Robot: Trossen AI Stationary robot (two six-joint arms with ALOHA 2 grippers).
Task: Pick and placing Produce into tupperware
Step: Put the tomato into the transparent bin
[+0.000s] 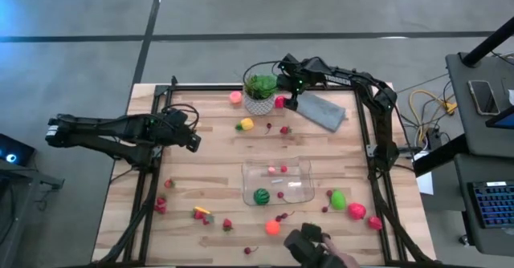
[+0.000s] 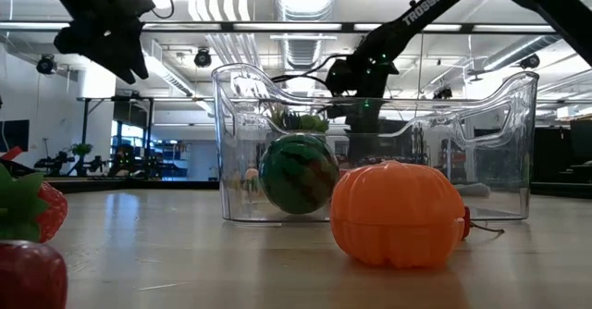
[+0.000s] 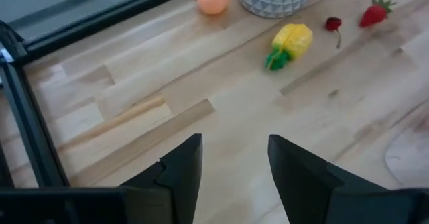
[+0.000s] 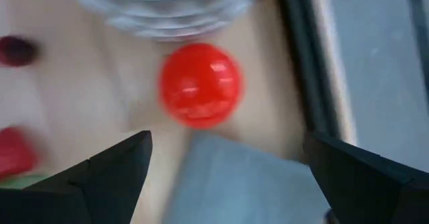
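Wooden desk (image 1: 201,164): pale planks inside a dark frame, toy produce scattered over it.
Tupperware (image 1: 277,181): clear, near the middle of the desk; a striped green melon (image 1: 262,196) lies in one corner, with a few small pink and red pieces beside it.
Loose produce: orange pumpkin (image 2: 398,214) just outside the tupperware's near wall; a yellow piece with green leaves (image 3: 289,45) near the white plant pot (image 1: 259,103); strawberries and cherries along the desk's edges.
Red ball (image 4: 200,84): on the desk between the plant pot and the grey cloth (image 1: 321,110), at the far edge.
Right gripper (image 1: 291,103): at the red ball, fingers spread wide, nothing between them.
Left gripper (image 1: 193,140): above the desk's left side, away from the produce; fingers partly apart, empty.
Person's hand (image 1: 317,248): at the near edge of the desk.
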